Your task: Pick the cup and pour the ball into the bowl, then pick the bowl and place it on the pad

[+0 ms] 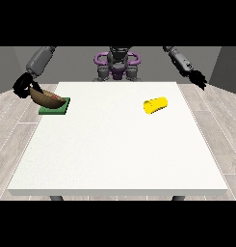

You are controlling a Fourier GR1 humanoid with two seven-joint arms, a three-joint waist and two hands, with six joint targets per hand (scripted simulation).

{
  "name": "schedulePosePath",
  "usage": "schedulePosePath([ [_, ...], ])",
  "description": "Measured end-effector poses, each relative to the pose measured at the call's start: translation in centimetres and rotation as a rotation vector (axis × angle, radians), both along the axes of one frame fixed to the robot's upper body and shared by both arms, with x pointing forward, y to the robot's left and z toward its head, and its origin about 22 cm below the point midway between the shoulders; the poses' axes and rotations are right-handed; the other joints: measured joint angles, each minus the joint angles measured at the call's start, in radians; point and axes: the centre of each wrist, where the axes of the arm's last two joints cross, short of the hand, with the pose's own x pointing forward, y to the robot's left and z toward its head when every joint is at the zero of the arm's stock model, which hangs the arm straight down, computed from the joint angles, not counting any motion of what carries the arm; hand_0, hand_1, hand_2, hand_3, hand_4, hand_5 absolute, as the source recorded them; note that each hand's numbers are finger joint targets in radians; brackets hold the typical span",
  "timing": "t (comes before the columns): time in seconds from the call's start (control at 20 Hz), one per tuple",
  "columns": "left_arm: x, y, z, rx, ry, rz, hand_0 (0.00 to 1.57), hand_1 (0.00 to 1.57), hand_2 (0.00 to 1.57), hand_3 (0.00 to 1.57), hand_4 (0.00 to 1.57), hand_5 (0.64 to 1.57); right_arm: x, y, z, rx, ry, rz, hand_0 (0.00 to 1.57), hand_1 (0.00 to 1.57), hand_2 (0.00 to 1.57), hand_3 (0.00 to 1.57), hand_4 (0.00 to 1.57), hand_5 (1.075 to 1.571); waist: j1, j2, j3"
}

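The hand at the view's left (24,87) grips the brown bowl (45,98) by its rim, tilted over the green pad (55,108), probably setting it down, while the yellow cup (155,105) lies tipped over mid-table and the hand at the view's right (200,78) hangs off the table, fingers too small to tell.

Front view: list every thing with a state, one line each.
cup: on its side on the table, mouth toward the view's left
bowl: tilted, on the pad, something red inside
pad: flat at the table's edge
hand at the view's left: at the bowl's rim
hand at the view's right: off the table, holding nothing
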Motion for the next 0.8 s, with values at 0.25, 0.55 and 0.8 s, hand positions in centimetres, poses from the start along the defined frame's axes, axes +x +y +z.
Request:
schedulePosePath([
  [0.25,-0.5,1.9,1.6,-0.009,-0.048,0.017,0.00,0.00,0.00,0.00,0.86,1.168,0.0,-0.1,-1.0,0.185,-0.104,-0.061,1.57,1.57,1.57,1.26,0.64,1.378,-0.010,0.036,-0.0051],
  [0.55,-1.6,3.0,2.1,-0.023,-0.078,0.042,0.00,0.00,0.00,0.00,0.86,1.188,-0.4,-1.2,-0.6,0.429,-0.201,-0.134,0.15,0.15,0.63,0.24,0.00,1.237,-0.026,0.065,0.0056],
  [0.8,-2.7,3.8,2.6,-0.024,-0.074,0.046,0.00,0.00,0.00,0.00,0.88,1.193,-1.2,-3.3,2.2,0.497,-0.240,-0.161,0.00,0.00,0.50,0.00,0.00,1.283,-0.024,0.055,0.0118],
])
